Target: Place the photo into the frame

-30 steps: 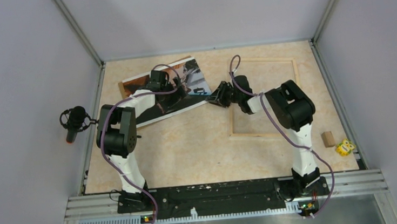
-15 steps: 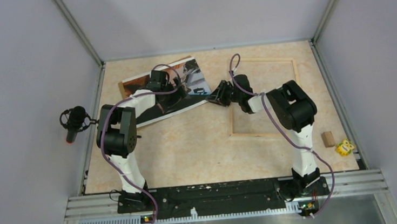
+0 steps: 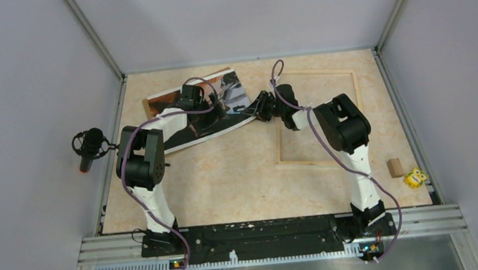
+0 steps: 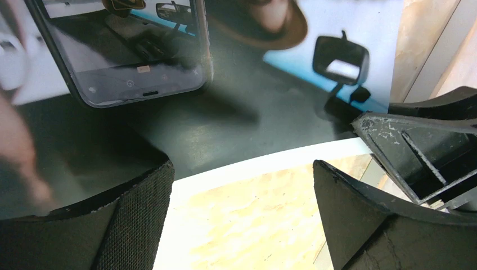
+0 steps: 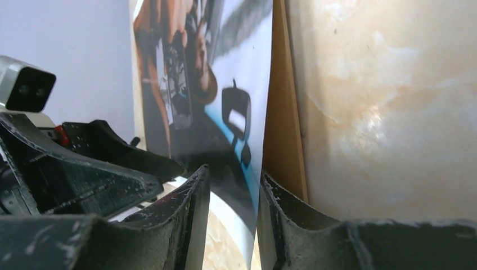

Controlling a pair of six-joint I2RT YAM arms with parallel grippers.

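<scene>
Photo (image 3: 233, 87) lies skewed, its right-hand corner bent up, at the far left of the table (image 3: 227, 175), on a brown backing board (image 3: 147, 107), in the same place as a second ago. It is outside the frame (image 3: 310, 162), just to the frame's left.

What differs is the right arm. Its elbow has swung left and away from the base, and the right gripper (image 3: 261, 105) has moved a little farther from the base along the photo's right-hand corner. The left arm has not shifted.

In the right wrist view the jaws stand narrow, with the photo's white-bordered edge running down between them and the backing board showing just beside it. Whether the fingers (image 5: 191, 208) actually press the print cannot be told.

The left gripper (image 3: 221, 107) hangs over the photo's near edge with its jaws wide apart. They close on nothing. Dark print, white border and bare table show between them.

The frame lies flat on the right half of the table. Table surface shows inside its pale strips, and the right forearm crosses above its left strip.

A small wooden block (image 3: 394, 167) and a yellow toy (image 3: 415, 177) sit near the right edge, well apart from the frame.
</scene>
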